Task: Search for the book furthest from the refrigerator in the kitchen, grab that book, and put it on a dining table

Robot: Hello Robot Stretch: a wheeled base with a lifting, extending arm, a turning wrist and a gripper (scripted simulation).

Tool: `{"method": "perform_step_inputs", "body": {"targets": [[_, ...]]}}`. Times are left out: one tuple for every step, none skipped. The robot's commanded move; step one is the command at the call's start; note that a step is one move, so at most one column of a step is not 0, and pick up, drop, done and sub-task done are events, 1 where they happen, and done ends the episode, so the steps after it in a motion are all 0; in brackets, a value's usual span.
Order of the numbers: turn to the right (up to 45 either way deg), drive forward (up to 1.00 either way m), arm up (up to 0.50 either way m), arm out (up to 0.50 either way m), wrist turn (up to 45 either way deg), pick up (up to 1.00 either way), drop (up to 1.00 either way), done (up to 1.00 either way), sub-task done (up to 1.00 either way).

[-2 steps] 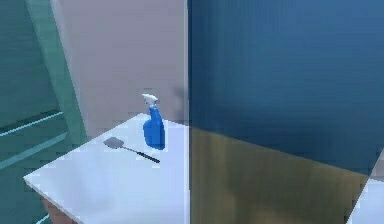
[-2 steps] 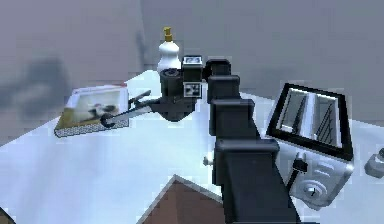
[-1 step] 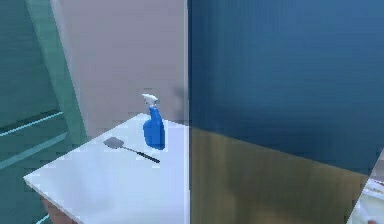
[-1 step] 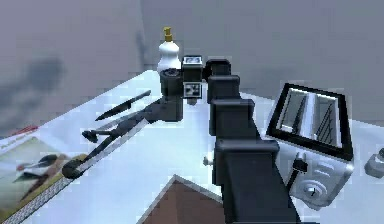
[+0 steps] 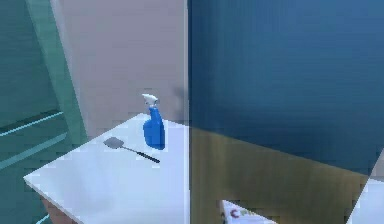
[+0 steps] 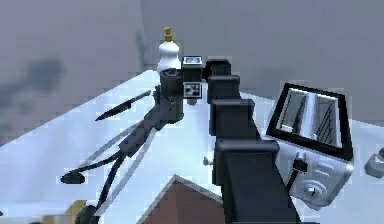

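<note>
Hand against white countertop, contents unclear

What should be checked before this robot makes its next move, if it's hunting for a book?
1. Book in sight: cannot tell. A flat printed thing at the forward view's bottom edge is too cut off to name.
2. Whether the fingers hold something: cannot tell. They lie over a cluttered countertop.
3. Room around the arm: not ok. A bottle, a dark knife and a toaster crowd it.
4. Search of the counter ahead: ok. It bears a blue spray bottle and a spatula, neither of them a book.
</note>
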Motion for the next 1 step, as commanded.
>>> {"method": "perform_step_inputs", "body": {"targets": [[0.0,0.0,0.0,-0.22,0.0,0.0,0.0,0.0,0.0]]}}
